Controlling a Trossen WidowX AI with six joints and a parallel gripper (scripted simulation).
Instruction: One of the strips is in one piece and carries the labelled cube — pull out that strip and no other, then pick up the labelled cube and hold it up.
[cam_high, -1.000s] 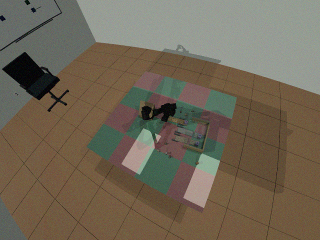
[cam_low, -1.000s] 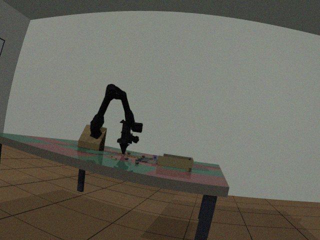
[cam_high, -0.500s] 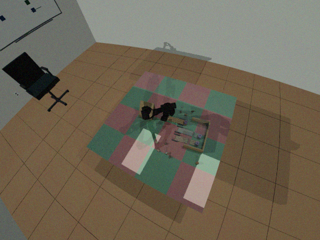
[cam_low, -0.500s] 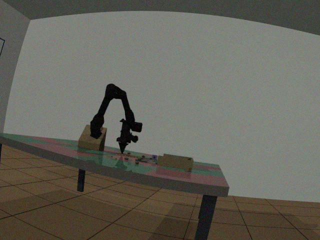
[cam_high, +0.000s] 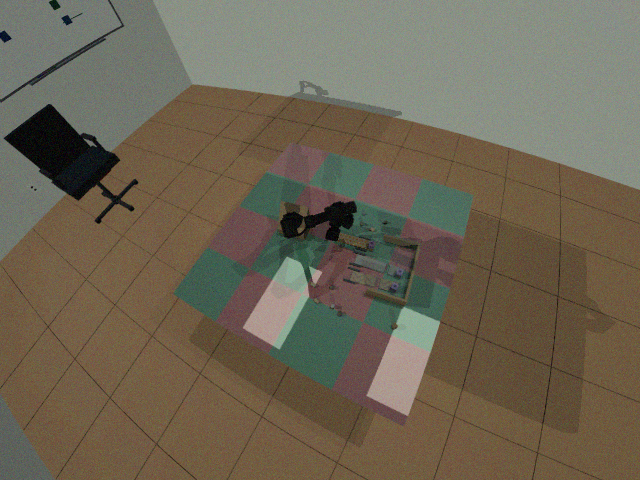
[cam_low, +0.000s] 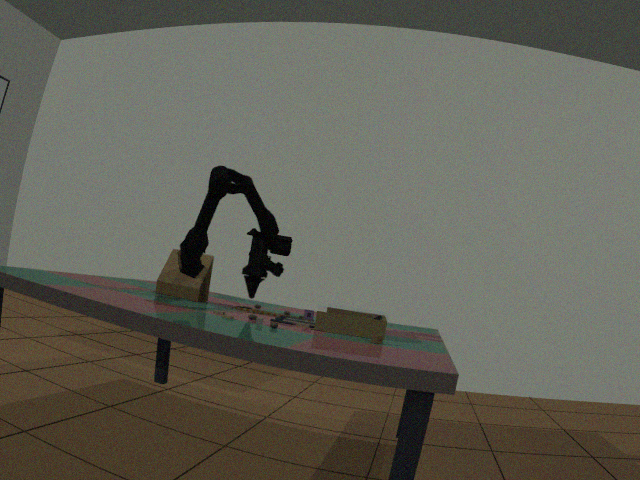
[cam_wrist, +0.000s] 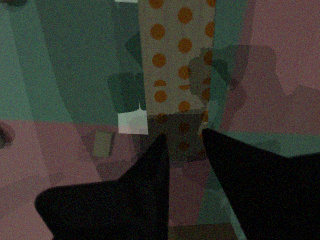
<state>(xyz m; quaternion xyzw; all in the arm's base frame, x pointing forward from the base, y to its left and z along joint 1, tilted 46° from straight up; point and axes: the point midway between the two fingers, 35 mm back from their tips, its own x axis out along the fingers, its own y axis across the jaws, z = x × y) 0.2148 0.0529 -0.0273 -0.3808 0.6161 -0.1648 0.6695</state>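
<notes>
1. The tool (cam_wrist: 184, 140) is released, its two dark fingers parted with nothing between them, hanging point-down above the worktop (cam_low: 330, 356).
2. Directly below the gap lies the near end of a tan strip with orange dots (cam_wrist: 175, 60), flat on the worktop and running away from the tool.
3. In the top view, small purple cubes (cam_high: 398, 270) sit inside a wooden frame (cam_high: 410, 273); which one carries the label is too small to tell.
4. The arm's base stands on a tan block (cam_low: 185, 281).
</notes>
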